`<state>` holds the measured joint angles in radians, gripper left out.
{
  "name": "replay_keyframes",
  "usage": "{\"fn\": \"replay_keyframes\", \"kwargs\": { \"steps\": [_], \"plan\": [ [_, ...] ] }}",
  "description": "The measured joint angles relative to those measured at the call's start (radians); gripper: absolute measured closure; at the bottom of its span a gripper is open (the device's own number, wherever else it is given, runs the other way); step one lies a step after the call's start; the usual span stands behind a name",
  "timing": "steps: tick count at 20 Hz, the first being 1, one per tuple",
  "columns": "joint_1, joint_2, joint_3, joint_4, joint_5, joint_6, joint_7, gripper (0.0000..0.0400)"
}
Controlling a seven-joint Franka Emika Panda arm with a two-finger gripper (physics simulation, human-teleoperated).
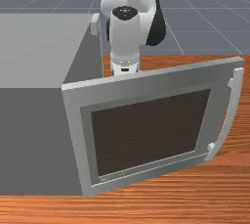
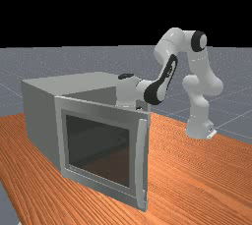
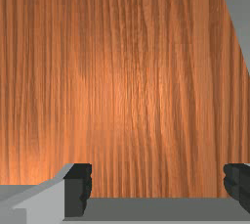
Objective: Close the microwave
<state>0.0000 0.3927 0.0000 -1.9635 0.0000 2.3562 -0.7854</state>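
Observation:
The grey microwave (image 1: 34, 52) stands at the front view's left, its door (image 1: 146, 74) swung wide open, with a curved handle (image 1: 233, 110) at the door's free edge. My gripper (image 1: 125, 69) points down behind the door, its lower part hidden by it. In the far view the microwave (image 2: 42, 116) is at the left and the door (image 2: 98, 184) hides my fingertips. In the wrist view my gripper (image 3: 157, 184) is open, with nothing held between the fingers; a grey strip of the microwave's body runs just past them.
The wooden table (image 1: 171, 189) extends under and around the microwave. In the wrist view a grey part of the microwave (image 3: 239, 8) stands near a corner. The arm's base (image 2: 199, 128) is at the far view's right.

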Motion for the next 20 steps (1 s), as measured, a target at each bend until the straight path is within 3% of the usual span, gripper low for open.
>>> {"fn": "replay_keyframes", "kwargs": {
  "steps": [1,3,5,6,7,8,10,13,20],
  "plan": [
    [0.0,0.0,0.0,0.0,0.0,0.0,0.0,0.0151],
    [0.003,-0.006,-0.003,0.004,0.009,-0.014,0.03,0.0056],
    [0.004,-0.01,-0.004,0.006,0.012,-0.02,0.041,0.0021],
    [0.026,-0.055,-0.013,0.061,0.035,-0.263,0.298,0.0166],
    [0.05,-0.136,-0.017,0.135,0.079,-0.441,0.545,0.0256],
    [0.067,-0.205,-0.023,0.188,0.126,-0.544,0.779,0.0312],
    [0.08,-0.28,-0.041,0.213,0.21,-0.621,1.165,0.0367],
    [0.071,-0.298,-0.055,0.198,0.265,-0.642,1.36,0.0393],
    [0.078,-0.404,-0.047,0.244,0.27,-0.64,1.44,0.04]
  ]
}}
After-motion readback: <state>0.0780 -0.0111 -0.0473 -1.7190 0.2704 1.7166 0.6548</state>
